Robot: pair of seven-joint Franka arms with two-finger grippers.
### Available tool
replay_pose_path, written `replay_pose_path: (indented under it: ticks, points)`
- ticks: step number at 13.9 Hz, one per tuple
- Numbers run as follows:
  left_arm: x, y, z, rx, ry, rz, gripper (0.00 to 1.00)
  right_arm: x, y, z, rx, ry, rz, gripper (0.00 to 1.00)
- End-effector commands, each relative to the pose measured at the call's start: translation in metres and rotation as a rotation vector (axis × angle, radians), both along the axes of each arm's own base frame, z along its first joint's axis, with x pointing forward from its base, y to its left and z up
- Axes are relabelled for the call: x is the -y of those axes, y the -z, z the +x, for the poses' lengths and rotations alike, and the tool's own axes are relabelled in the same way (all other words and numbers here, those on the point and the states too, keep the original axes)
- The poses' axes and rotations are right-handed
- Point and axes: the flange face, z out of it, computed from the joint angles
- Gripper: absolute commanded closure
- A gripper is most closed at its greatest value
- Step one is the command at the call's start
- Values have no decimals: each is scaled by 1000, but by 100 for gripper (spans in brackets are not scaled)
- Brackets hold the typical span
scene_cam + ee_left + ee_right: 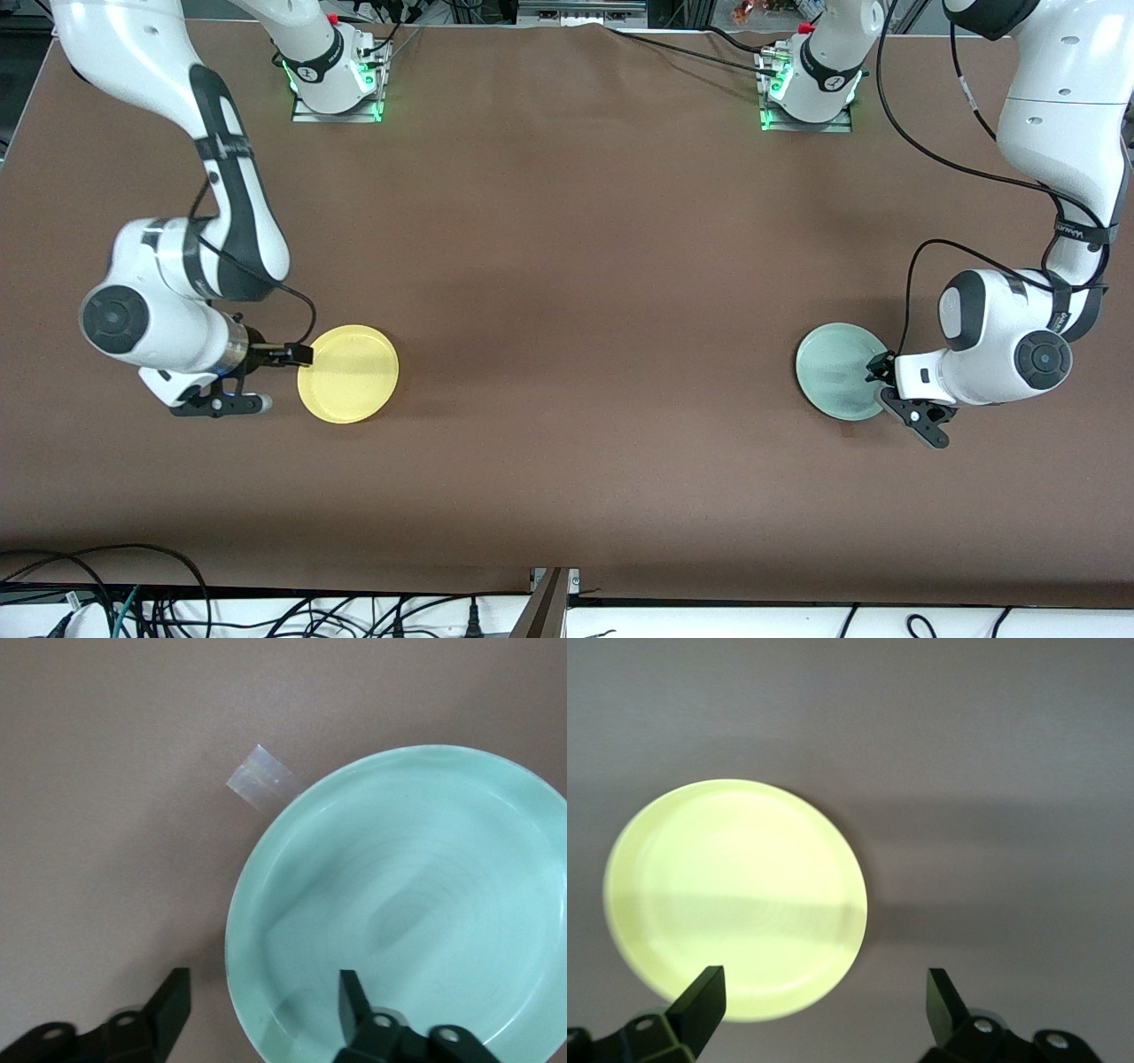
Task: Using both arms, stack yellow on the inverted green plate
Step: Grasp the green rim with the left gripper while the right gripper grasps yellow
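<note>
Left wrist view: the left gripper (261,1014), fingers released, straddles the round pale-green plastic plate's (399,904) rim; seat deeper before clenching. The right gripper (824,1010), fingers likewise released, sits beside the round yellow plastic plate (735,899).

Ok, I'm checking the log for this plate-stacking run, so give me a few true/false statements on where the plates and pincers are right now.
1. The yellow plate lies toward the right arm's end of the table. True.
2. The yellow plate already sits on the green plate. False: they lie far apart, each on the table.
3. The left pincer is open, with one finger inside the green plate's rim and one outside. True.
4. The right pincer is shut on the yellow plate. False: it is open, at the plate's edge.
5. The green plate is upside down. False: its hollow faces up.
6. A small piece of tape lies beside the green plate. True.
</note>
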Motion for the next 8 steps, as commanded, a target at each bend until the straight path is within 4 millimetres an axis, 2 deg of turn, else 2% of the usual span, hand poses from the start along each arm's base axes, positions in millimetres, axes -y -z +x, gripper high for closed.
replay_pose_path:
  ticks: [1,2,6,8]
  points:
    - [-9,11,2,-1,33,-2,90,5,27,9,6,-11,9,1]
    - [-9,8,3,3,33,-1,100,8,38,8,-6,-7,7,3]
    - [-6,-1,5,7,38,4,100,27,67,5,-20,-30,8,21]
    - [8,-34,10,33,67,26,100,31,78,5,-26,0,77,31]
